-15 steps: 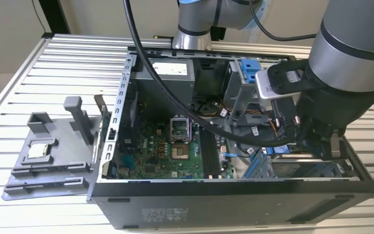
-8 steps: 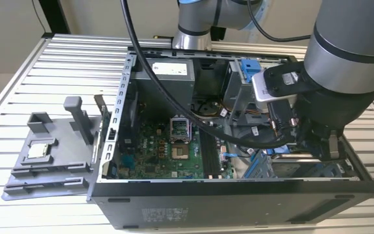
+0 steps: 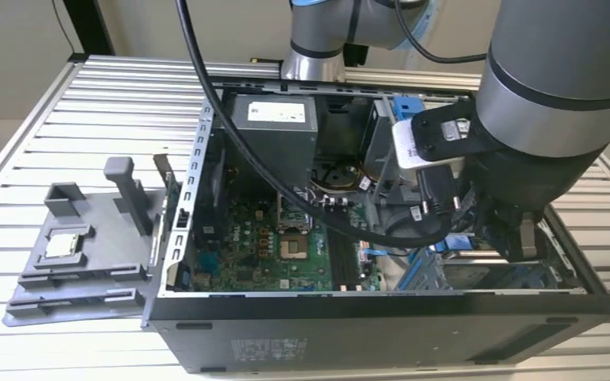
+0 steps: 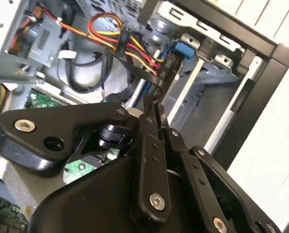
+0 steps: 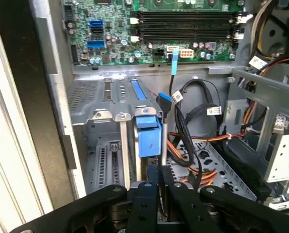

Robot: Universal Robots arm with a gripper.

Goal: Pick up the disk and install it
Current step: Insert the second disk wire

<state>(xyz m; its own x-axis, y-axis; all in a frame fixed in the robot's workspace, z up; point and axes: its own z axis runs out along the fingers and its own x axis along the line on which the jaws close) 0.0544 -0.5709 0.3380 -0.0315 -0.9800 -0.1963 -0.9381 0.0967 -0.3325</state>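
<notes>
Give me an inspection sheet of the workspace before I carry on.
Surface: slatted metal table, with an open PC case on it.
Job's things: disk, blue frame edge-on, standing in the case's drive bay.
Clutter: grey tray beside the case, at the exterior view's left, with a small chip on it.
Claw: shut, tips at the disk's end, inside the bay.
Cables: black cables loop beside the bay; red-yellow wires run near it.
Surroundings: pale floor past the table.

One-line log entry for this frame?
phase: install | end effector: shut, inside PC case at drive bay | disk: blue frame edge-on in bay slot
</notes>
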